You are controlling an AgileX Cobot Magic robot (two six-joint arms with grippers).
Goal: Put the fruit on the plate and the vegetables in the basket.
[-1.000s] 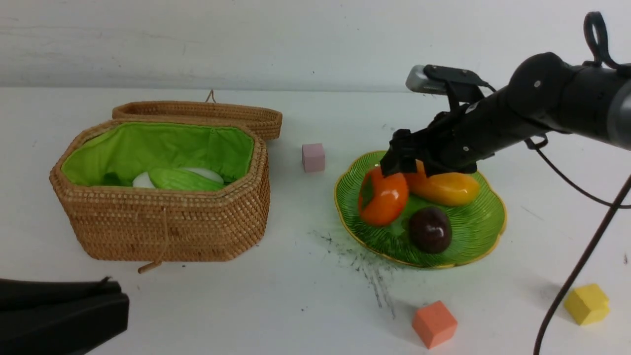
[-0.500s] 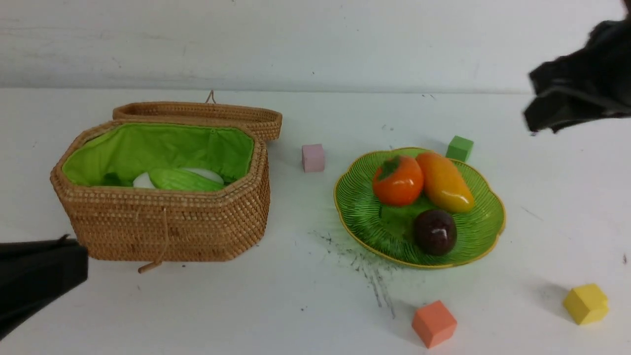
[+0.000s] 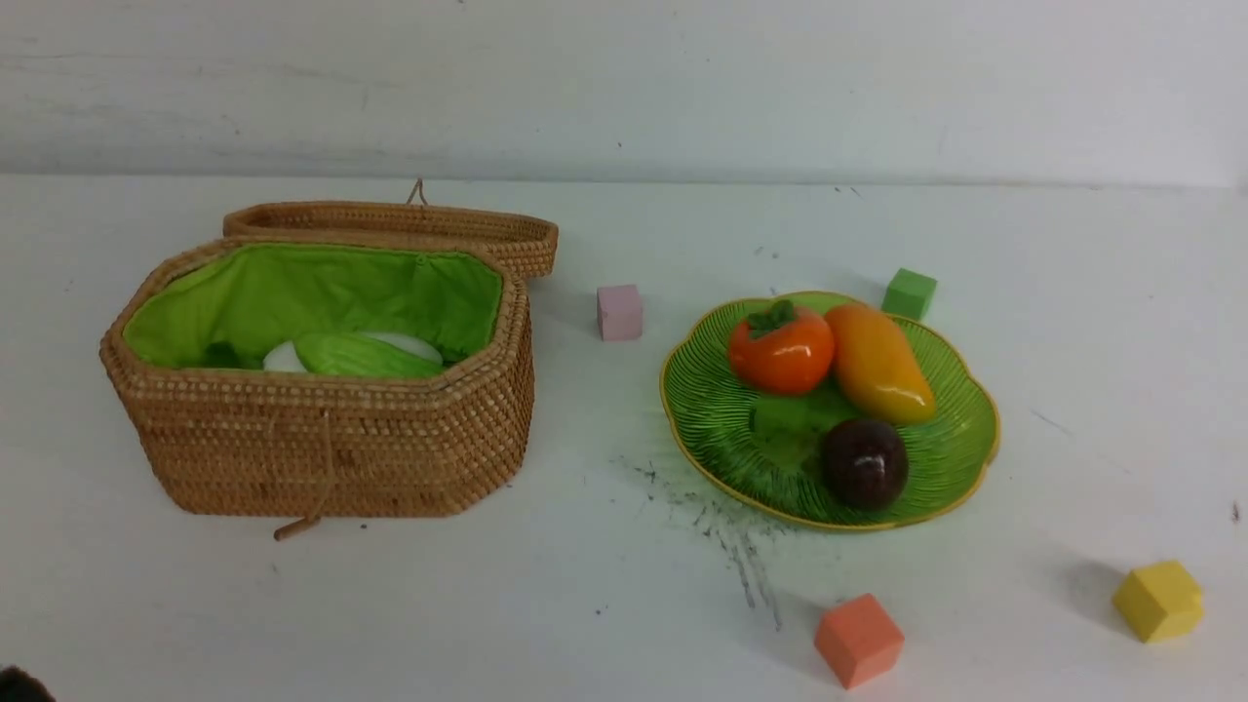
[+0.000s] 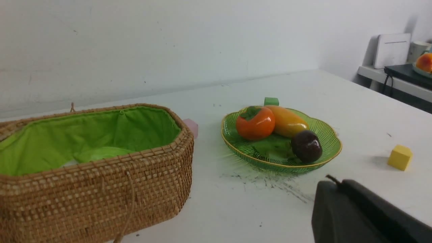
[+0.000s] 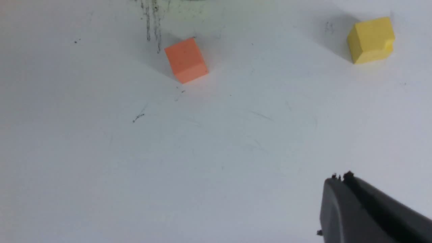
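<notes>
White worktop (image 3: 604,546) is shown sorted as asked: persimmon (image 3: 780,348), mango (image 3: 877,363) and mangosteen (image 3: 865,464) are grouped on the plate (image 3: 965,458), cucumber (image 3: 363,356) and radish (image 3: 283,359) lie in the basket (image 3: 322,448), both pincers (image 4: 332,184) (image 5: 339,179) closed and empty.

I have open white table (image 3: 604,546) along the whole near edge, and a clear lane runs between the woven tan wicker basket (image 3: 322,439) and the ribbed green plate (image 3: 936,468). At that lane's far end stands only a small pink foam cube (image 3: 620,311). Toward the near right corner an orange foam cube (image 3: 858,640) and a yellow foam cube (image 3: 1158,600) sit well apart, with passable room between. A green foam cube (image 3: 909,292) crowds the plate's far rim.
</notes>
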